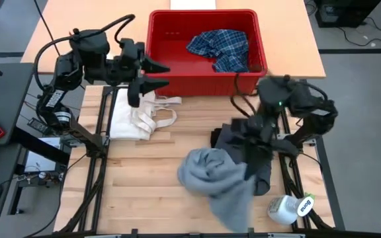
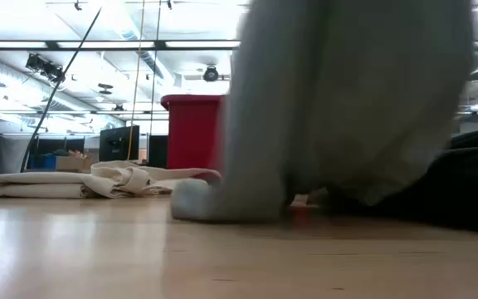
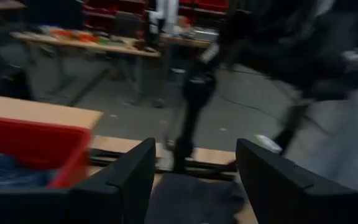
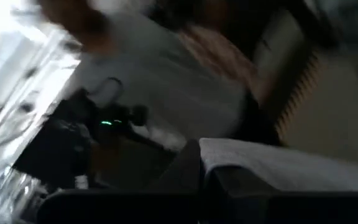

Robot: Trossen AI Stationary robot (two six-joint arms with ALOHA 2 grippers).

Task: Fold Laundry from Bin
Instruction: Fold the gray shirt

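I am lifting the grey garment (image 1: 213,182) in my clamped right tool (image 1: 253,168) to spread it; left tool (image 1: 152,75) is waiting half-open beside the bin (image 1: 207,82).

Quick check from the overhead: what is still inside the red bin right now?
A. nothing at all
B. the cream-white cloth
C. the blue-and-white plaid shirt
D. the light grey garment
C: the overhead view shows the plaid shirt lying in the red bin, while the light grey garment and the cream-white cloth are out on the table.
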